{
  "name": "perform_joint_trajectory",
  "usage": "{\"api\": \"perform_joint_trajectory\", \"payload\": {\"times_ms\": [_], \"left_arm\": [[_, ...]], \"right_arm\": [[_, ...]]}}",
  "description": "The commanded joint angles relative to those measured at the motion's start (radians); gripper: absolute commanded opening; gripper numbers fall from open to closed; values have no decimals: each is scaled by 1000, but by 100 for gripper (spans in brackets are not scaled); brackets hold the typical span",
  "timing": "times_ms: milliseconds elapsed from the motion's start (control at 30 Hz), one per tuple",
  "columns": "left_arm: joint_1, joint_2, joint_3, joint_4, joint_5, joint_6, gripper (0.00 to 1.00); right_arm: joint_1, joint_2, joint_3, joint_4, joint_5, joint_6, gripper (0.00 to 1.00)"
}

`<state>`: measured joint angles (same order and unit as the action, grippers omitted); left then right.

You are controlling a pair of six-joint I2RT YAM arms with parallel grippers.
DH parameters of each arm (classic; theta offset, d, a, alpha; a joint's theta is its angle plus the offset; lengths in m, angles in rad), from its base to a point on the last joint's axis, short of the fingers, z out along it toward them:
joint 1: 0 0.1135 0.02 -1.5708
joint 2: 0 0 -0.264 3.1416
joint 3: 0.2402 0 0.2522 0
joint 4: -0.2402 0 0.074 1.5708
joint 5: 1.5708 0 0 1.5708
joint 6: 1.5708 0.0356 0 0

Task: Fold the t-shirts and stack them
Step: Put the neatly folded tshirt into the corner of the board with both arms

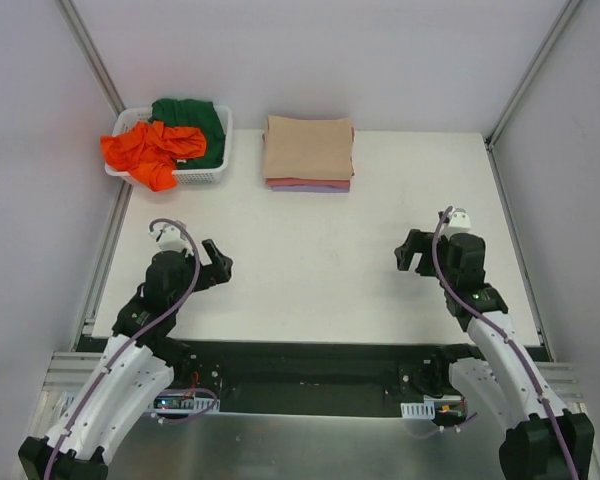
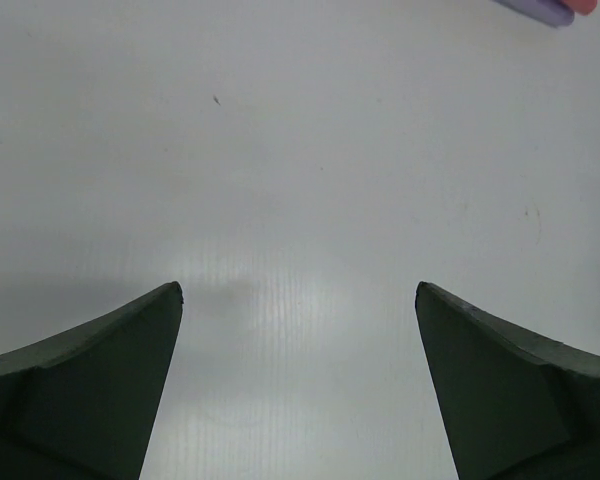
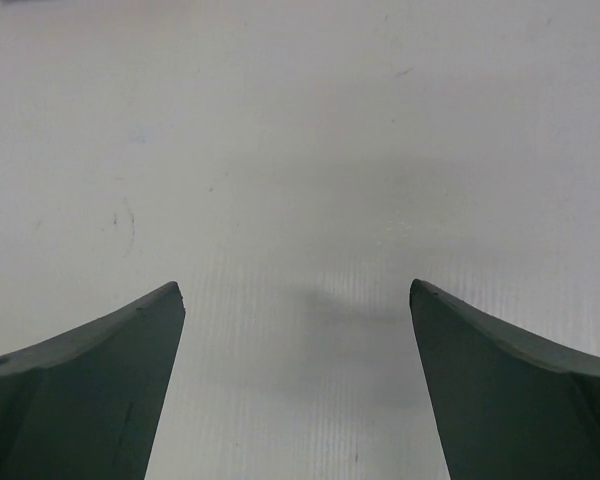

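T-shirts point(image 1: 308, 160) all lie at the table's point(image 1: 310, 270) far edge. Nearer, the left pincer point(image 1: 218, 262) and right pincer point(image 1: 408, 252) hang wide open and empty above it. Beyond, a folded tan-beige shirt point(image 1: 308, 145) tops the pinkish-red shirt point(image 1: 298, 183) and lavender shirt point(image 1: 325, 188). At far left, the white basket point(image 1: 202, 177) holds a crumpled orange shirt point(image 1: 150, 150) and dark green shirt point(image 1: 195, 122).

Both arms share one build: white moulded shells point(image 1: 120, 385) on the links farthest behind the fingers, black joint housings point(image 1: 165, 280) nearer them, and a purple cable point(image 1: 195, 268) along each. The left fingers point(image 2: 100, 390) and right fingers point(image 3: 510, 390) are dark, matte wedges with blunt tips. A white cap point(image 1: 460, 216) sits just behind the right pair.
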<state>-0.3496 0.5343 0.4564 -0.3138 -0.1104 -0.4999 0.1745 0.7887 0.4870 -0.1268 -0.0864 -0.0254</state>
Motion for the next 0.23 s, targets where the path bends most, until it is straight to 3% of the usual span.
{"api": "perform_joint_trajectory", "payload": {"times_ms": [0,200], "left_arm": [[-9,-73,-12,82,-107,-42,99],[-9,26,22,49,-132,-28,99]], "right_arm": [[0,-94,-24,180,114,-59,96],[0,-74,-39,214,157,-51,96]]}}
